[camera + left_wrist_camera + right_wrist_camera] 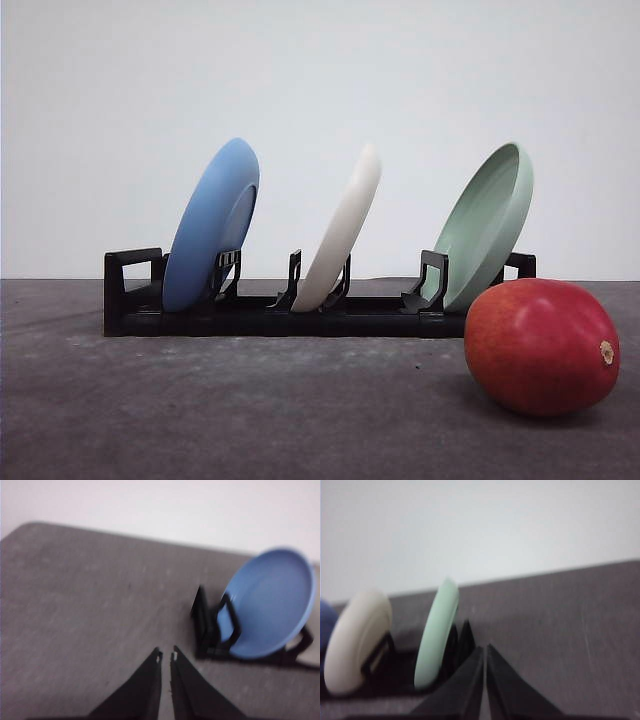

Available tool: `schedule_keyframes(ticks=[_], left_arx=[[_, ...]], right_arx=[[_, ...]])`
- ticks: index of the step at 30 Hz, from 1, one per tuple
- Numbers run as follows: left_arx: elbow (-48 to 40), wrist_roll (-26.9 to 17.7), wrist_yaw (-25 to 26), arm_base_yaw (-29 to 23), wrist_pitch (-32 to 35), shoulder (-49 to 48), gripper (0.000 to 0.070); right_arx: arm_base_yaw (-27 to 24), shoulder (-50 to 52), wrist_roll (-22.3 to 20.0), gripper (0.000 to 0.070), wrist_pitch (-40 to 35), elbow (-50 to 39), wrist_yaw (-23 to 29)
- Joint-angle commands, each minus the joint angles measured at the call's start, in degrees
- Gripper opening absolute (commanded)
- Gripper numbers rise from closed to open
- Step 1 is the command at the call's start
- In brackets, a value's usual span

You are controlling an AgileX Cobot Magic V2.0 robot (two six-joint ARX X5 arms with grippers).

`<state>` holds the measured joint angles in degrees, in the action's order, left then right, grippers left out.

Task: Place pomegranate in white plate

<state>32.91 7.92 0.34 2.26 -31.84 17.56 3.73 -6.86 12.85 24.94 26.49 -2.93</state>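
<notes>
The glossy red pomegranate [541, 346] lies on the dark table at the front right, its tan stem nub facing right. Behind it, the white plate [343, 230] stands on edge in the middle slot of a black rack [250, 312]; it also appears as the white plate [356, 641] in the right wrist view. My left gripper [166, 656] is shut over bare table, short of the rack's blue-plate end. My right gripper [485, 649] is shut too, nothing between its fingers, close to the pale green plate.
A blue plate [212, 225] leans in the rack's left slot and a pale green plate [488, 225] in the right slot, just behind the fruit. The blue plate [270, 605] and the green plate [436, 632] also appear in the wrist views. A pale wall stands behind the table.
</notes>
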Motion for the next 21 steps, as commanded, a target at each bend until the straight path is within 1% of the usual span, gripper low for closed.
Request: schedule_keyframes(ticks=[1,5,9,11,14,17,19,21], left_arx=[[2.62,-4.06,0.07,0.0,-1.94,3.02,0.0012],[7.3,-7.35,0.13,0.02,-6.69,10.33,0.0012],[10.13,-10.83,0.88,0.41,-9.25,16.61,0.0012],[11.08,-11.25,1.01,1.31,-9.31,18.97,0.0012],[12.39,-11.36,1.09,4.08,-8.94,21.83,0.0012],[12.94,-11.56,1.09,8.21,-7.49,23.74,0.0012],[13.25,-12.41,1.1,10.69,-6.81,24.64,0.0012],[13.88,-14.32,1.14,12.95,-6.71,25.65,0.0012]], right_arx=[[0.07,-2.11,-3.26,0.0004,1.22,1.48,-0.38],[0.07,-7.77,-7.56,0.0004,2.9,3.09,-2.1],[0.17,-12.94,-9.34,0.0004,2.33,3.25,-6.05],[0.17,-15.75,-10.22,0.0004,2.37,3.25,-7.86],[1.59,-18.76,-11.68,0.0004,2.09,3.25,-8.9],[4.58,-19.99,-13.37,0.0004,1.48,3.25,-8.86],[6.86,-20.1,-13.96,0.0004,1.21,3.25,-8.86],[8.92,-20.1,-14.77,0.0005,1.11,3.25,-8.95]])
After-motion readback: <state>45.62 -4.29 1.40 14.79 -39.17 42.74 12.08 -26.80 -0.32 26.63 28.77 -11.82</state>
